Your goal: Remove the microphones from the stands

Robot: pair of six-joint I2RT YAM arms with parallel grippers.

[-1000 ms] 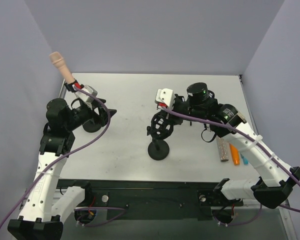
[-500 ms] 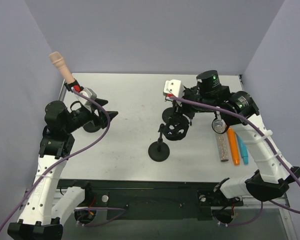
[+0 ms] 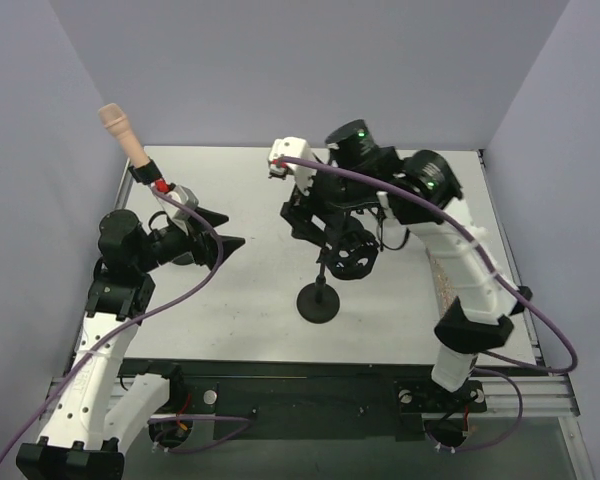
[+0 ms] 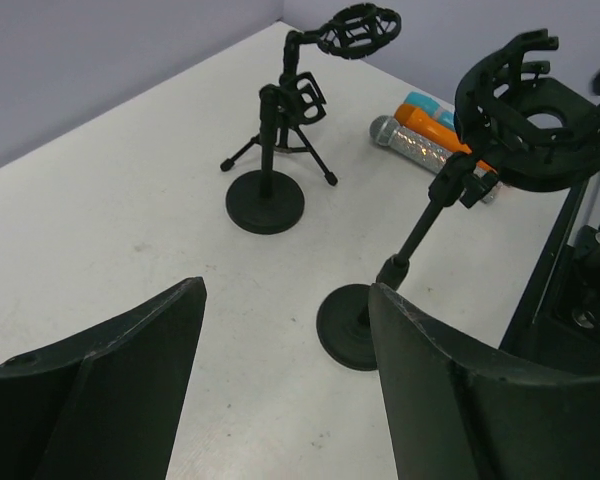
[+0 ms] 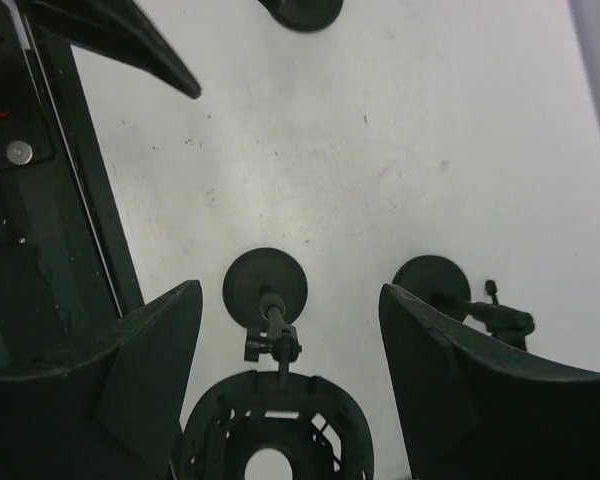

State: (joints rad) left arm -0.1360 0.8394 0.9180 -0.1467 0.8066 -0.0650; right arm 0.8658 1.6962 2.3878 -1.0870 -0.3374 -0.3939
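The right gripper [image 5: 288, 290], splayed empty, hangs over the webbed ring cradle [image 3: 352, 260] of the black disc-based stand [image 3: 318, 301], the left gripper [image 3: 235, 228] gaping likewise at its nine o'clock.

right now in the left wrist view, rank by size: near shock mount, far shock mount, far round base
1. near shock mount: largest, partly from camera nearness
2. far shock mount and far round base: look alike, so unranked

Bright, even light; soft shadows
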